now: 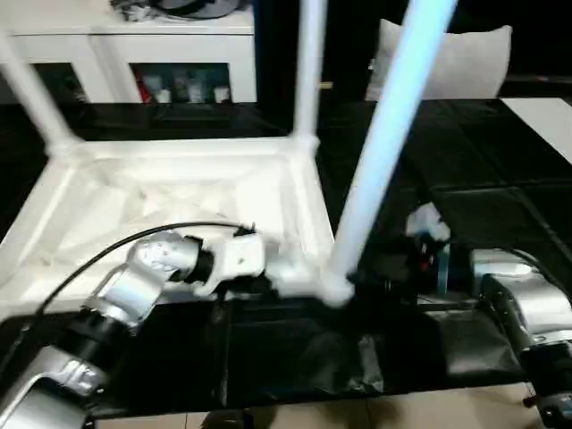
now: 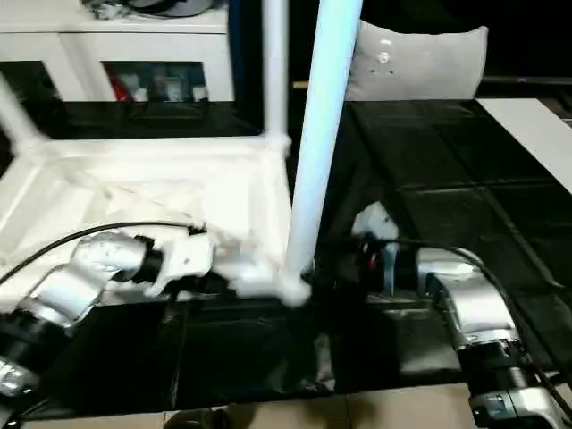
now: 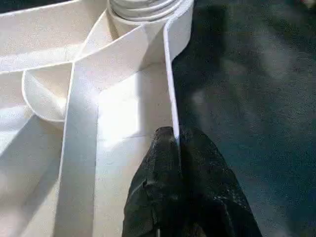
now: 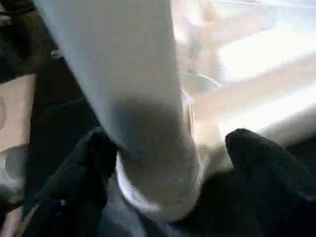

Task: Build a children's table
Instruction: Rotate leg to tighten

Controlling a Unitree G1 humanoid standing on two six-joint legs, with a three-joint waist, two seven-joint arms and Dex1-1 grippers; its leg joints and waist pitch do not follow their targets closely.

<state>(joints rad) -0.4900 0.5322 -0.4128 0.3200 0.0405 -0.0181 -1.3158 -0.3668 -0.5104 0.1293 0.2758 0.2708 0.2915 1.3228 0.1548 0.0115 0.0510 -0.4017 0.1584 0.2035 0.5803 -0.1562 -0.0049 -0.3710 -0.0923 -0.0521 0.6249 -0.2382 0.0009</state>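
Pinching the rim of the upturned children's table (image 1: 179, 192), the left tool (image 3: 176, 143) is clamped on its side wall; the right tool (image 4: 168, 163) stands wide, a leg (image 1: 384, 152) between its fingers.

The small white plastic children's table (image 1: 179, 214) lies upside down on the black-covered table top, its diagonally ribbed underside facing up. Long round tapered white legs stand in corner sockets: one at the 4 o'clock corner (image 1: 384, 143), one at 1 o'clock (image 1: 308, 71), and what seems another at 10 o'clock (image 1: 31, 94), partly cut off.
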